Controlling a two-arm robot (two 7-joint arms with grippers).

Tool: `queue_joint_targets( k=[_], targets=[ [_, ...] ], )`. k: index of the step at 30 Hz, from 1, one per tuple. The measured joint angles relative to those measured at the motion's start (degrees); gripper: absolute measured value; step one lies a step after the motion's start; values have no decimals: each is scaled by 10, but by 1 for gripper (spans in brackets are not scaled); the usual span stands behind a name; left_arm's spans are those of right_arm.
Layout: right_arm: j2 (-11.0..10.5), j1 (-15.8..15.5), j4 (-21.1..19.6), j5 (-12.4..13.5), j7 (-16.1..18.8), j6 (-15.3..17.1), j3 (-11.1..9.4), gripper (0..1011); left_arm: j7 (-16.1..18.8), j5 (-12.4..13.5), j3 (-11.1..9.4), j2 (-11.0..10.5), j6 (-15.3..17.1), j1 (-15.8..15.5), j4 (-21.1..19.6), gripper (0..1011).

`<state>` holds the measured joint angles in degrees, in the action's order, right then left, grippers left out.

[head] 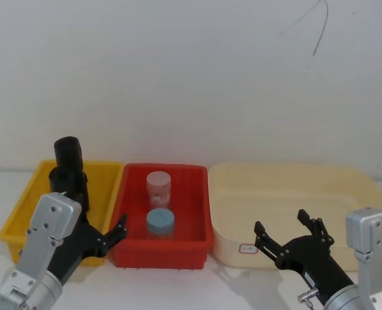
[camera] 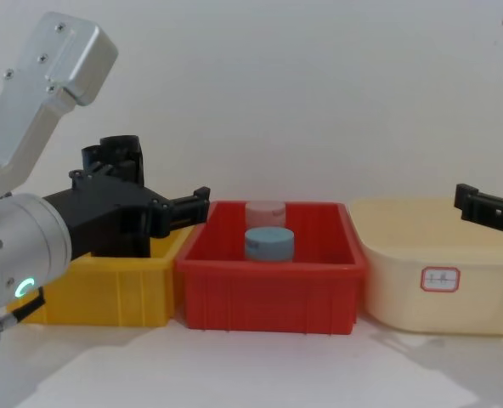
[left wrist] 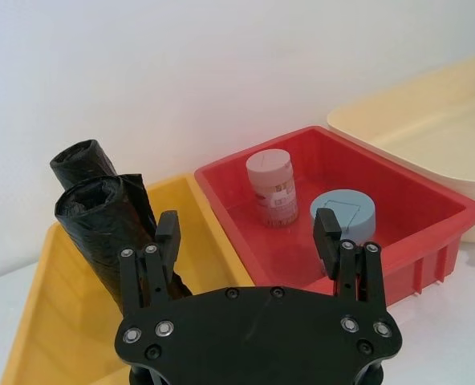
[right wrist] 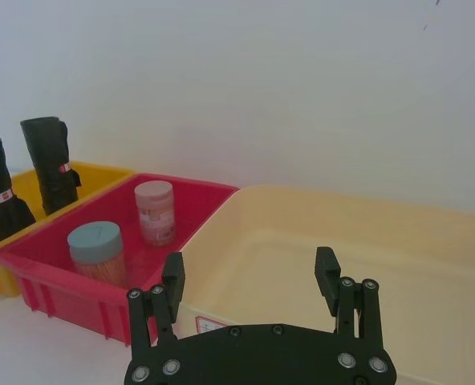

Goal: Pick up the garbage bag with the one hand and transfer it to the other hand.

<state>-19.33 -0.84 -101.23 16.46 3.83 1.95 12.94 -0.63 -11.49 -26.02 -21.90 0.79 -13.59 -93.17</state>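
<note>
Two upright black rolls in the yellow bin (left wrist: 53,321): nearer garbage bag (left wrist: 101,224), with second roll (left wrist: 81,160) just behind it. Found left gripper (left wrist: 247,233) above that bin, fingers spread wide, holding nothing, one fingertip just beside the nearer garbage bag; contact not determinable. Found right gripper (right wrist: 250,269) over the near rim of the cream tub (right wrist: 398,241), likewise spread wide and empty. Noted red bin (left wrist: 414,257) between the two containers, holding blue-lidded jar (left wrist: 343,210) and pale-lidded jar (left wrist: 269,188), both upright.
</note>
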Motion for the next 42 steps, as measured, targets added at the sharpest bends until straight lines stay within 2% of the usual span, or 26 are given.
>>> queue_joint_targets(
  k=[24, 33, 42],
  targets=[
    [0, 0, 0, 0, 0, 0, 0, 1000, -1, 2, 3, -2, -7, -1, 1, 1000],
    [0, 0, 0, 0, 0, 0, 0, 1000, -18, -3, 30, -28, -43, 7, 7, 1000],
    [0, 0, 0, 0, 0, 0, 0, 1000, -31, -20, 62, -54, -57, 22, 15, 1000]
  ],
)
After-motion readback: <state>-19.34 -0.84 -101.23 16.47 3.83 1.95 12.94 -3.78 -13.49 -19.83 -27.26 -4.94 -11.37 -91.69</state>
